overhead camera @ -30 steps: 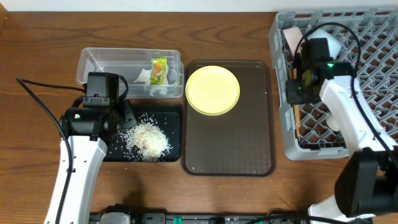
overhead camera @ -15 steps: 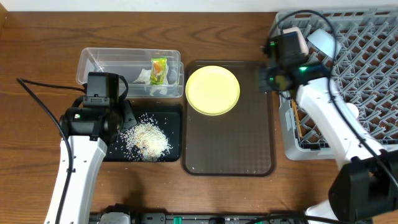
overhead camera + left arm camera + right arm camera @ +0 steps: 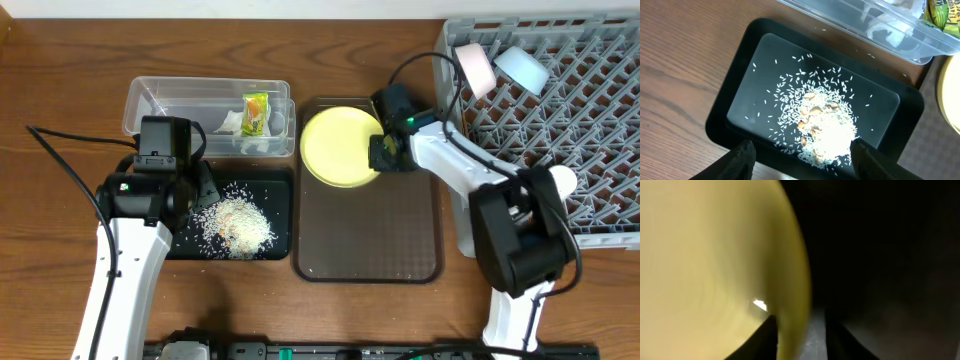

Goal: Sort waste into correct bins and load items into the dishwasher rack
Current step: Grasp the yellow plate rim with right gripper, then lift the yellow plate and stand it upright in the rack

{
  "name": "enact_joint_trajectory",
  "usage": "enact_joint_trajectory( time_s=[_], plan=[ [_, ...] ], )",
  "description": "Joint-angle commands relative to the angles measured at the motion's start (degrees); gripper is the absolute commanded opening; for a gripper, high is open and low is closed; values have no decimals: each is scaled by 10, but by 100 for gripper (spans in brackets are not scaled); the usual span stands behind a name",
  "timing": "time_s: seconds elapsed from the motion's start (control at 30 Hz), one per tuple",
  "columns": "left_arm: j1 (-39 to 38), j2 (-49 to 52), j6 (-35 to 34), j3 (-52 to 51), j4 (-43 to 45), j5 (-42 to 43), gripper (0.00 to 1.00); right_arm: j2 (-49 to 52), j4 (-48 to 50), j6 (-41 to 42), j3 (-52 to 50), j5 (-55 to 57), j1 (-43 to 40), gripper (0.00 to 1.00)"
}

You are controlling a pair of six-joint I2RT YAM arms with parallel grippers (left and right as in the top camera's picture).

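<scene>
Leaving the grey plastic lattice rack, I am closing on the round yellow plate's three-o'clock rim, right gripper's jaws parted astride it, empty.

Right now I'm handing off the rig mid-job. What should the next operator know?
Left gripper: open, hovering over the black tray.
Right gripper: open, jaws straddling the right rim of the plate, not closed on it.
Done: rice in the black tray; wrapper and paper scrap in the tub; pink bowl, blue bowl and cup in the rack.
Left: the plate sits on the brown tray; move it to the rack. Chopsticks look to be in the rack already.
</scene>
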Motion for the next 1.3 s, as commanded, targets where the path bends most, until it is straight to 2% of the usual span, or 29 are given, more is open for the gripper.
enact_joint_trajectory(
  time_s=[0.0,0.1,0.17,0.27,0.5,0.7,0.8,0.87,1.07,1.27],
  plan=[
    [2,0,-5,2,-1,-7,64,3,-1,39,0,10,3,22],
    [2,0,-5,2,-1,-7,64,-6,-11,39,1,10,-5,6],
    [2,0,-5,2,-1,-7,64,-24,-23,39,1,10,-16,2],
    [2,0,-5,2,-1,-7,64,-65,-28,8,1,10,-38,1],
    [2,0,-5,2,-1,-6,64,-217,-32,-149,2,33,-112,1],
    [2,0,-5,2,-1,-6,64,-319,-14,-269,2,201,-186,1],
    [2,0,-5,2,-1,-7,64,-338,9,-364,2,269,-220,1],
    [2,0,-5,2,-1,-6,64,-339,16,-395,2,315,-239,1],
    [2,0,-5,2,-1,-6,64,-313,-2,-392,0,383,-268,1],
    [2,0,-5,2,-1,-6,64,-266,-41,-306,0,390,-264,1]
  ],
)
